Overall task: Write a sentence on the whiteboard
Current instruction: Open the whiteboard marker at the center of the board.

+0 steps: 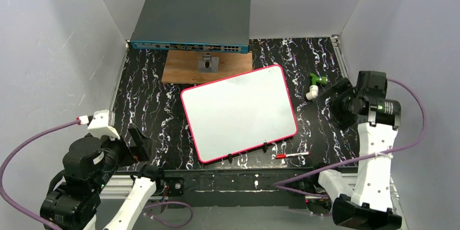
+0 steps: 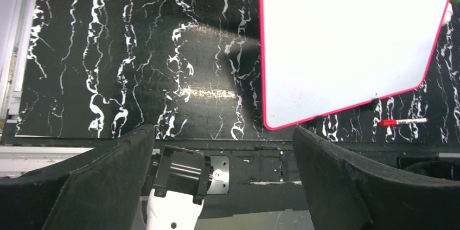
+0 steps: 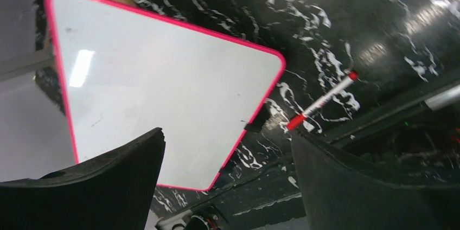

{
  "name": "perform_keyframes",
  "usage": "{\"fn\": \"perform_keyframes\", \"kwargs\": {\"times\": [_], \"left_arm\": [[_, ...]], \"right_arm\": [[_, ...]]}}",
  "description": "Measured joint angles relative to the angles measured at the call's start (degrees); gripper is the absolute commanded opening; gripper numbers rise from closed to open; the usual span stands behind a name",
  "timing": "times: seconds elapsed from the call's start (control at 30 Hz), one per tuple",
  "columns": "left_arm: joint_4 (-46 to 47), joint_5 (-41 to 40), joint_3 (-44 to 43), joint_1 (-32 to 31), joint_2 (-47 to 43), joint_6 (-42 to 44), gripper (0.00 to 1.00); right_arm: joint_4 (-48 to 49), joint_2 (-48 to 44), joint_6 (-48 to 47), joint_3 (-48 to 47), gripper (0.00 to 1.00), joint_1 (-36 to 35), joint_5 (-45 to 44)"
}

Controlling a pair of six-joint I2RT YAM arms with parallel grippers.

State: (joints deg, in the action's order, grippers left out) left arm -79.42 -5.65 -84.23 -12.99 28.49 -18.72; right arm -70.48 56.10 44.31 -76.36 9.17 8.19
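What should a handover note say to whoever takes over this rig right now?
Left tool: open, empty, raised over the near-left part of the table.
Right tool: open, empty, raised at the right side, looking down at the board's near right corner.
The whiteboard lies flat mid-table, turned at an angle. The red-and-white marker lies on the table just off the board's near right corner, touched by neither tool.
Done: nothing, no writing shows on the board.
Left: pick up the marker, probably with the right tool since it is nearer, then write the sentence.
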Motion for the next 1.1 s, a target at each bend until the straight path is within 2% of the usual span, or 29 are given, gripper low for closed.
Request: {"fn": "perform_keyframes", "kwargs": {"times": [0.1, 0.23, 0.53, 0.6, 0.8, 1.1], "left_arm": [[-0.3, 1.7, -0.1, 0.0, 0.1, 0.3, 0.99], [-0.3, 3.5, -0.1, 0.0, 0.4, 0.3, 0.99], [1.1, 7.3, 0.2, 0.0, 2.8, 0.3, 0.99], [1.6, 7.8, 0.2, 0.0, 3.4, 0.3, 0.99], [2.5, 8.3, 0.2, 0.0, 4.0, 0.2, 0.99], [2.1, 8.3, 0.2, 0.0, 4.0, 0.3, 0.99]], "right_arm": [[-3.1, -3.6, 3.7, 4.9, 0.9, 0.2, -5.1], [-5.6, -5.2, 8.2, 13.2, 0.82, 0.2, -8.1], [-4.1, -9.5, 17.6, 32.1, 0.7, 0.2, -7.1], [-3.0, -9.6, 18.8, 34.9, 0.65, 0.2, -6.5], [3.3, -9.2, 21.9, 41.4, 0.63, 0.2, -5.2], [10.4, -3.1, 23.3, 46.8, 0.56, 0.2, -6.1]]}}
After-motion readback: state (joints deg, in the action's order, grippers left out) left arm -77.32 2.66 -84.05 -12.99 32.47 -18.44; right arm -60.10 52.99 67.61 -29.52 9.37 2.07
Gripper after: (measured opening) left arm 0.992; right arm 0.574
